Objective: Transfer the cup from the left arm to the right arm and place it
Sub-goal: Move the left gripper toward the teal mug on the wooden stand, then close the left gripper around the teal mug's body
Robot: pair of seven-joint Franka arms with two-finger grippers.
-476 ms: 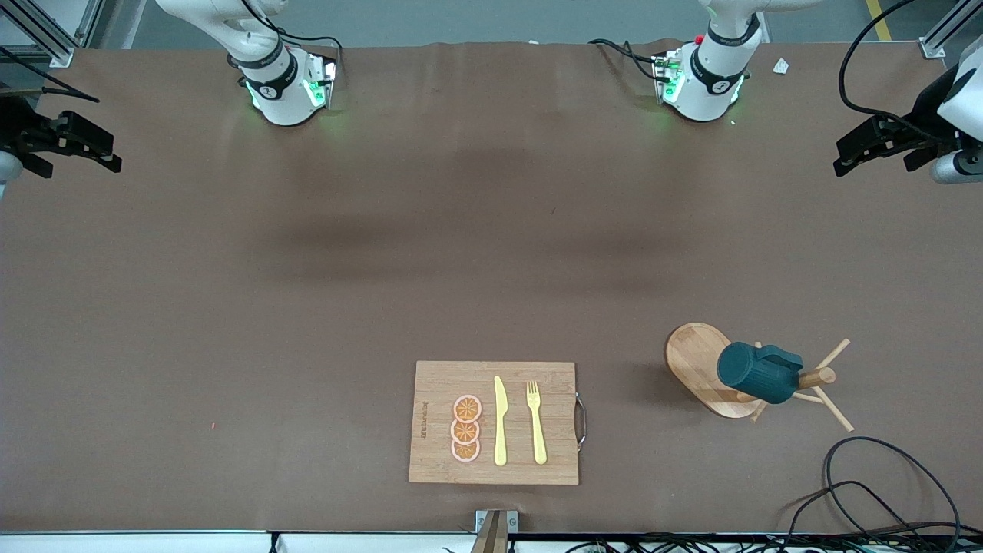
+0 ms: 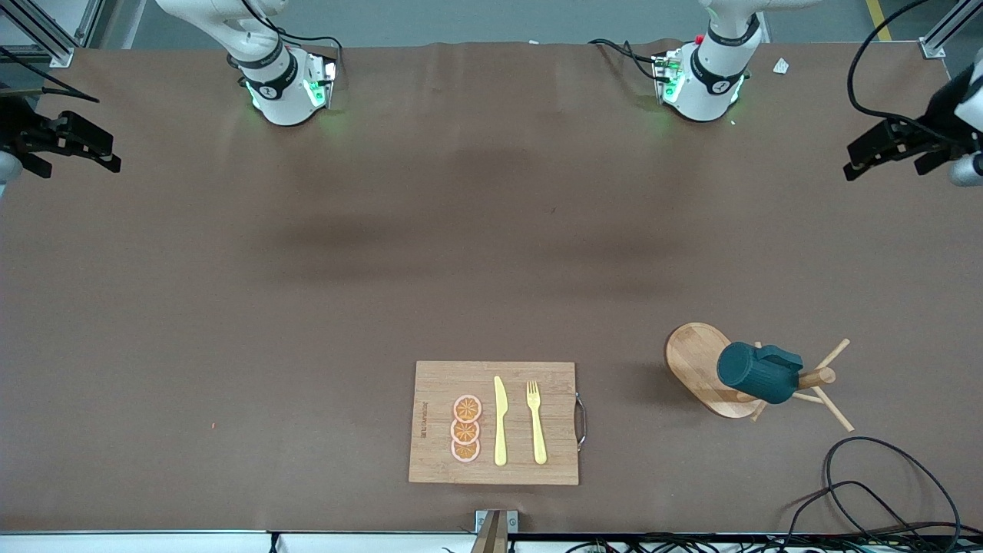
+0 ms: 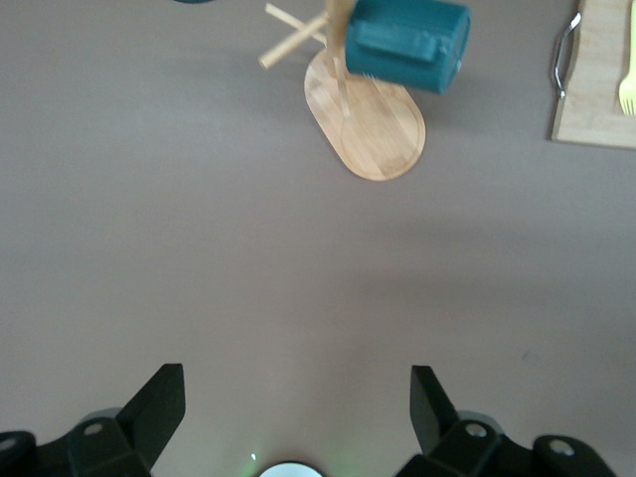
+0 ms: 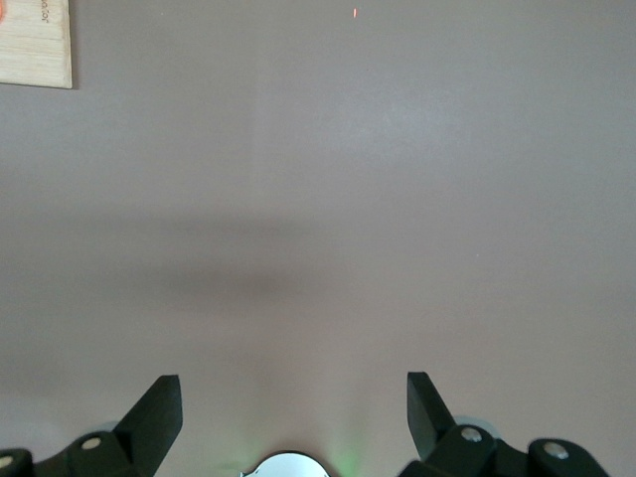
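Hanging on a peg of the wooden mug tree [image 2: 806,380], the cup [image 2: 756,372] sits tilted on its side with its handle upward, toward the left arm's end of the table [image 2: 307,307] and close to the edge nearest the front camera. The mug tree's oval wooden base [image 2: 695,361] lies on the table under the cup. The left gripper [image 2: 883,150] is up in the air over the table's edge at the left arm's end, fingers spread apart and holding nothing; its wrist view shows the cup [image 3: 407,42] well apart from the fingertips [image 3: 159,397]. The right gripper [image 2: 73,146] waits over the right arm's end, likewise released and empty. A wooden chopping board [image 2: 438,384] by the front edge carries orange slices [image 2: 465,428], a yellow knife [image 2: 500,422] and a yellow fork [image 2: 535,422]. Black cables [image 2: 883,484] loop at the corner near the cup.
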